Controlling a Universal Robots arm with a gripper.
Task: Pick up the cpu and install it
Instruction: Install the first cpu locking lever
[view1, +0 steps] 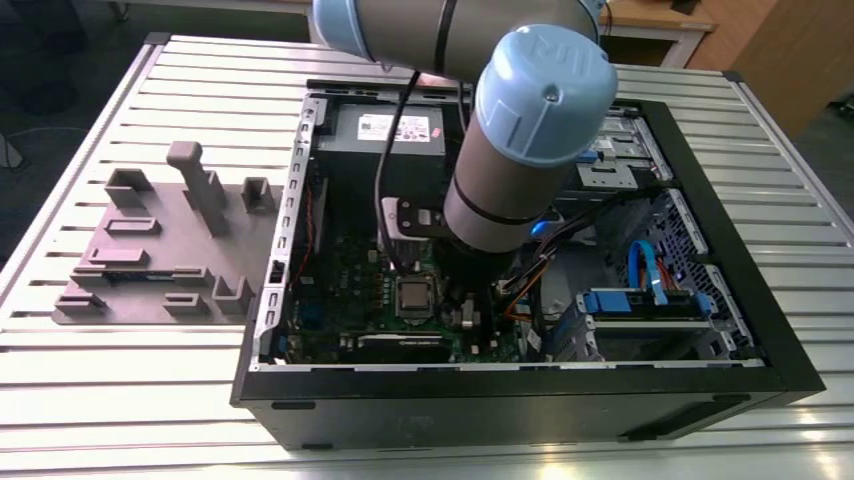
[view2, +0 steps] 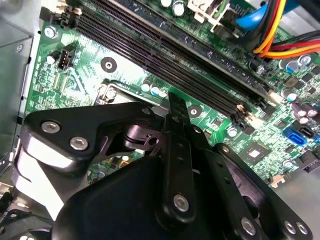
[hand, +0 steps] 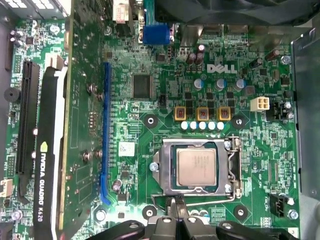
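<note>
The cpu (hand: 196, 167), a square chip with a silver-grey metal top, lies flat inside the motherboard's square socket frame (hand: 170, 167). In the exterior view the cpu (view1: 416, 296) shows in the middle of the green board, just beside the arm's wrist. My gripper (hand: 177, 201) hovers at the socket's edge, a little off the chip, not touching it. Its two black fingertips are pressed together with nothing between them. In the second wrist view the fingers (view2: 177, 130) form one closed bar over the board.
The open computer case (view1: 747, 330) rests on a slatted table. A graphics card (hand: 50, 150) flanks the socket, with memory slots (view2: 175, 55) and coloured cables (view2: 280, 30) nearby. A power supply (view1: 387, 130) and drive cage (view1: 641, 300) crowd the case. Grey fixture blocks (view1: 160, 240) stand outside.
</note>
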